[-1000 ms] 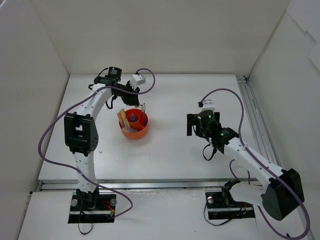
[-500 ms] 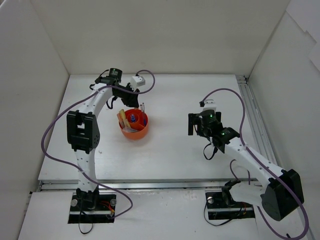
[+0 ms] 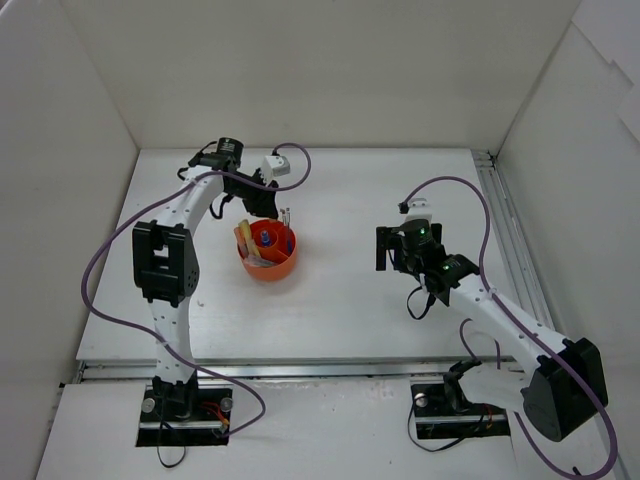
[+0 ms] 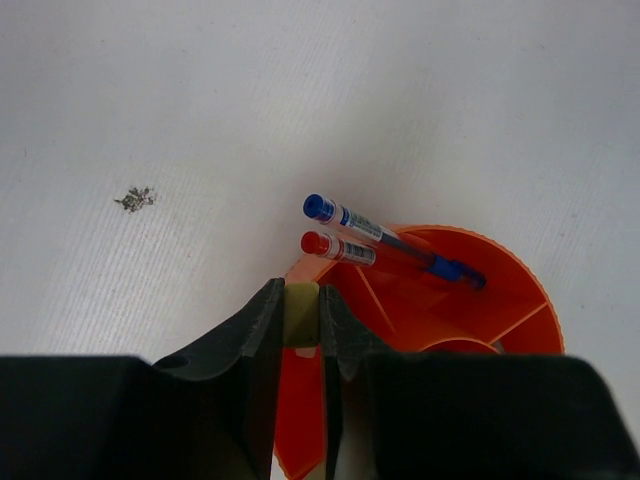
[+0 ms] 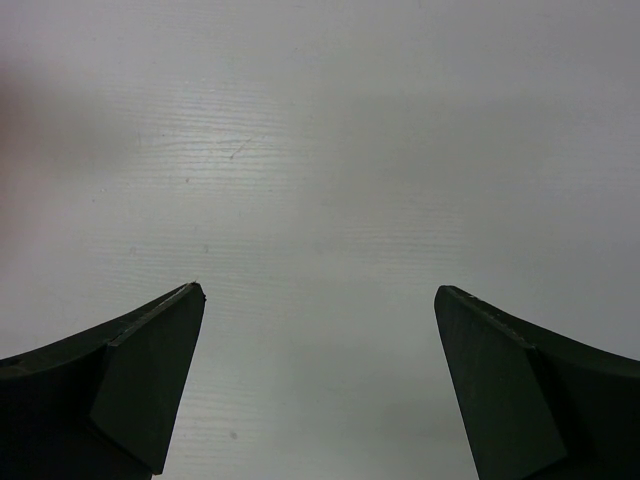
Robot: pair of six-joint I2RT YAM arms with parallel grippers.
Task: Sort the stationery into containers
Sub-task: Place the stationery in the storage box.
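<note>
We see the white counter (image 3: pixel 360 300) spread under both arms. The right end effector (image 5: pixel 320 290) hangs over a bare stretch of it, its two dark fingers standing wide apart with nothing between them.

The round orange-red bowl (image 3: pixel 276 270) sits well away from the right end effector, on its left-arm side, and directly below the left end effector (image 4: pixel 299 292). From the left wrist view we look down past the fingertips onto the bowl's rim and its inner dividers, with the open compartments lying ahead and to the right of the tips.

The left end effector is clamped on a small beige eraser block (image 4: pixel 300 318), which fills the narrow gap between the two fingers and is held over the bowl's back edge.

Just ahead of those fingertips a blue pen (image 4: pixel 385 236) and a red pen (image 4: pixel 340 247) lean side by side in one compartment, their capped ends poking out over the rim.

Further off to the left of the tips, a small dark speck (image 4: pixel 134 198) lies on the counter.
</note>
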